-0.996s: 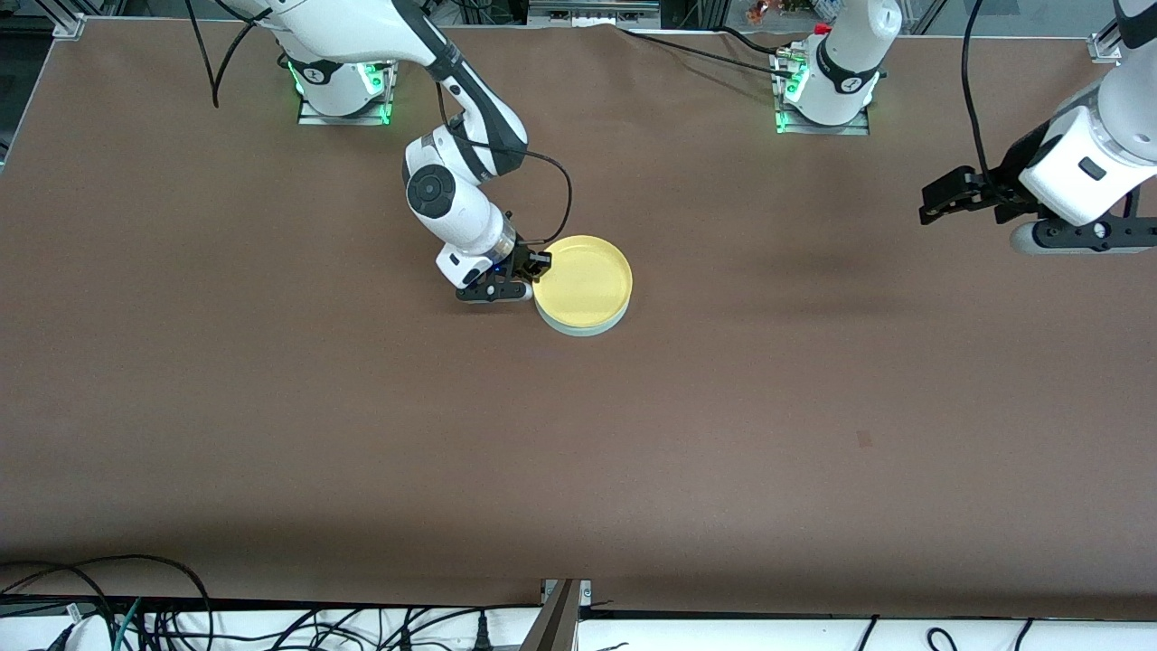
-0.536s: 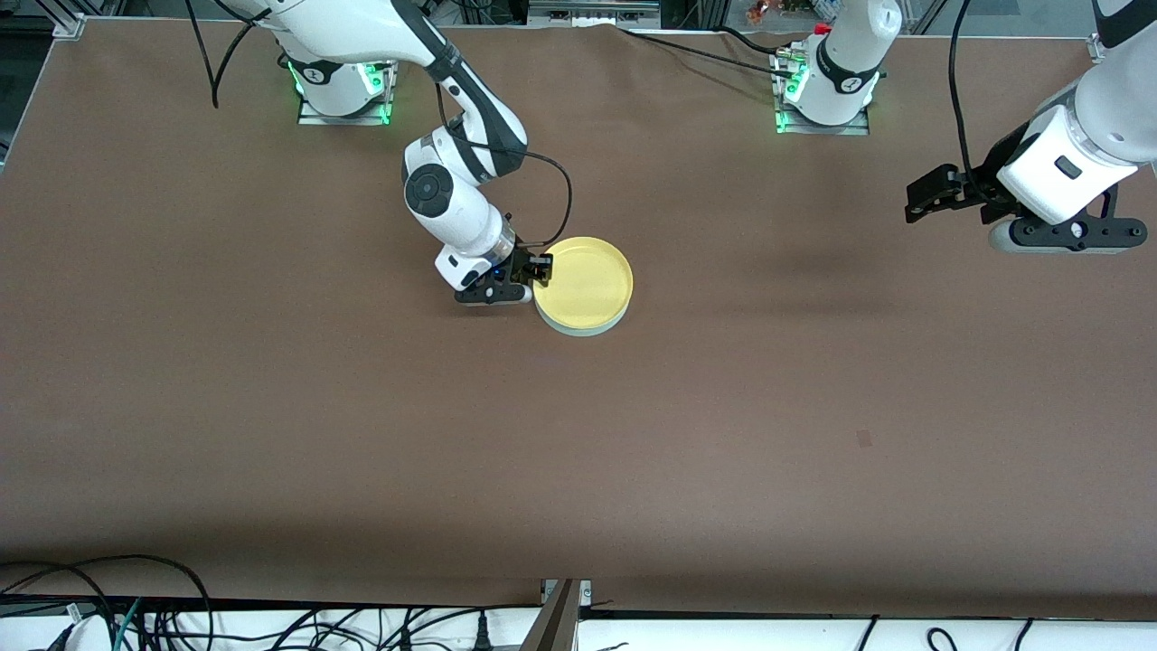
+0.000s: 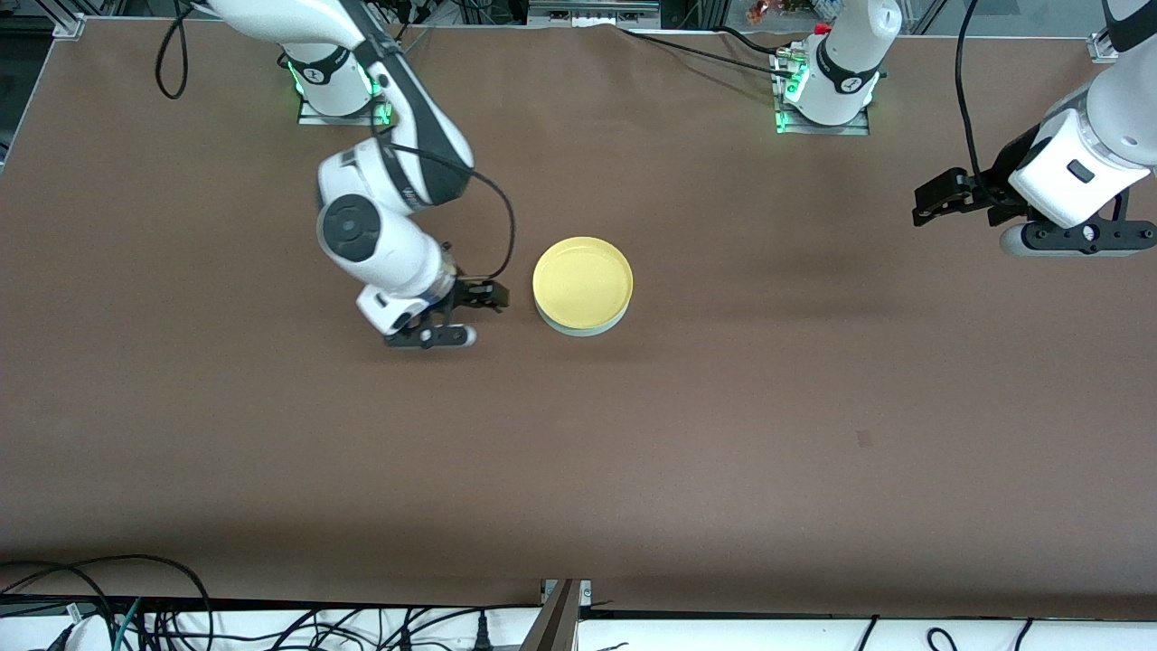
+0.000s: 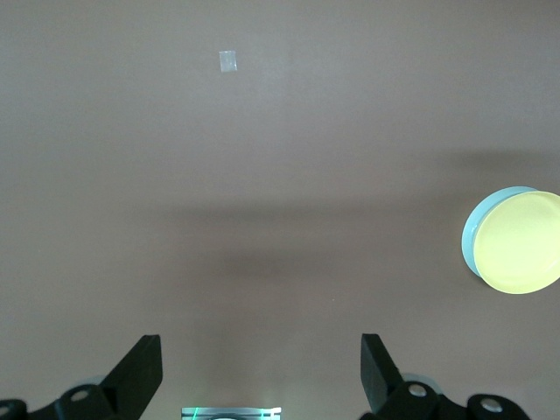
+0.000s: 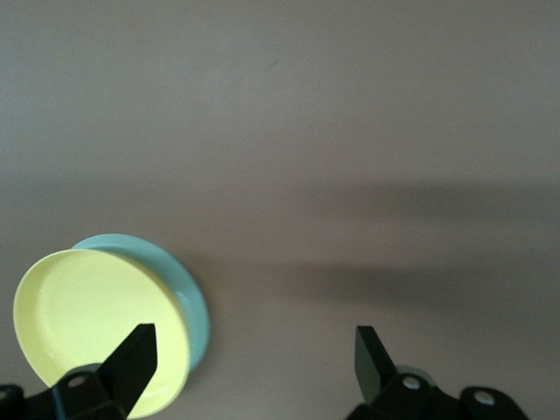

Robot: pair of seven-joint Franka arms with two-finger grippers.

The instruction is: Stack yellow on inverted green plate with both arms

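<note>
The yellow plate [image 3: 583,280] lies on the inverted pale green plate [image 3: 579,330] in the middle of the table; only the green plate's rim shows under it. My right gripper [image 3: 488,297] is open and empty, apart from the plates, toward the right arm's end of them. In the right wrist view the yellow plate [image 5: 92,324] and the green plate [image 5: 185,284] lie beside one of my right gripper's [image 5: 254,363] fingers. My left gripper [image 3: 924,206] is open and empty, up over the left arm's end of the table. The left wrist view shows my left gripper [image 4: 262,372], the yellow plate [image 4: 523,243] and the green plate [image 4: 475,238].
A small pale patch [image 3: 865,438] marks the brown table nearer the front camera, and shows in the left wrist view [image 4: 229,61]. The arm bases [image 3: 823,99] stand along the table's top edge. Cables [image 3: 136,606] lie off the near edge.
My right gripper has let go of the yellow plate's rim and drawn away toward the right arm's end. The plates stayed put. My left gripper shifted slightly.
</note>
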